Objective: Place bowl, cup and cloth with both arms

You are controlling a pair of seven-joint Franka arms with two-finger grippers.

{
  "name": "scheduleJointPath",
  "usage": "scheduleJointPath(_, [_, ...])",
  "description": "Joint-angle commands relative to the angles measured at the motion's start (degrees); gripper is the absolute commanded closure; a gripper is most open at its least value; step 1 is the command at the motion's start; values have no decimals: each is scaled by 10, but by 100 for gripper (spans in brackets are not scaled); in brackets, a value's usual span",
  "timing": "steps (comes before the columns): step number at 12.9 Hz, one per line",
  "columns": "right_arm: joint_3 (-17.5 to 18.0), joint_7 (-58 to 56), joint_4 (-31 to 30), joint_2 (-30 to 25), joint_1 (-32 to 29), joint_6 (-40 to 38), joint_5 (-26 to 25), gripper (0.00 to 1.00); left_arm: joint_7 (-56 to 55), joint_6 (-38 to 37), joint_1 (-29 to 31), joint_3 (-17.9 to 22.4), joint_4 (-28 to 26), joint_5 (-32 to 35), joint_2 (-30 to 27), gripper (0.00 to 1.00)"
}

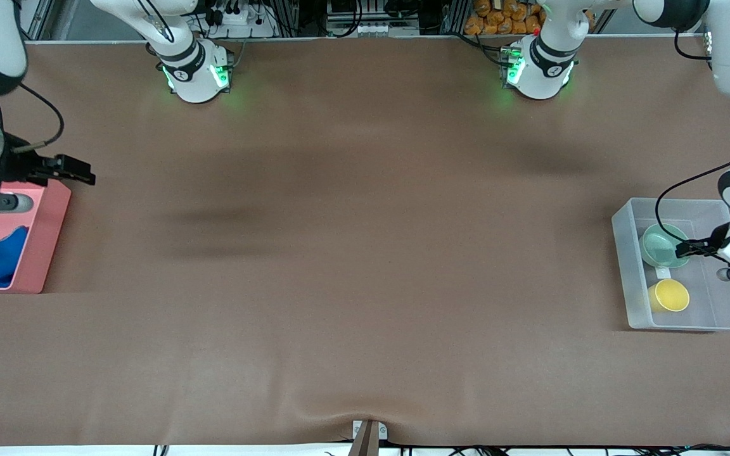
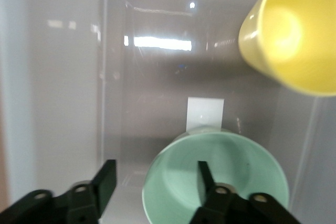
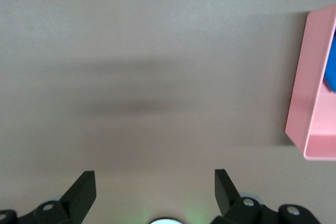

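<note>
The mint-green bowl (image 1: 661, 246) sits upright in the clear plastic bin (image 1: 631, 278) at the left arm's end of the brown table (image 1: 365, 253), in the half of the bin farther from the front camera. The yellow cup (image 1: 669, 296) stands upright in the same bin, nearer the front camera than the bowl and apart from it. The left gripper (image 2: 155, 179) is at the bowl with its fingers spread, one finger (image 2: 206, 176) inside the bowl and the other outside the rim; it grips nothing. The blue cloth (image 1: 1, 258) lies crumpled in the pink tray (image 1: 48, 240) at the right arm's end of the table. The right gripper (image 3: 155, 187) hangs wide open and empty over bare table beside the tray's edge.
</note>
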Motion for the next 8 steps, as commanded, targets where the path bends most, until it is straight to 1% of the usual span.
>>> scheduleJointPath(1, [-1,26,19,-19,6,-25,11,0,16,-35,0,10,-2,-5,-57,0])
scheduleJointPath(2, [0,27,33,-19,9,-32,11,0,15,-58,4,10,9,-5,-79,0])
scheduleJointPath(4, [1,30,99,-11,4,-81,11,0,9,-111,-5,12,25,2,-112,0])
scheduleJointPath(6, [11,79,107,-12,7,-86,11,0,-48,-159,-16,8,23,69,-177,0])
scheduleJointPath(7, [18,96,107,-13,8,-86,7,0,-72,-192,-19,-10,24,93,-201,0])
scheduleJointPath(8, [23,99,108,-14,9,-86,2,0,-106,-214,-17,-36,24,103,-222,0])
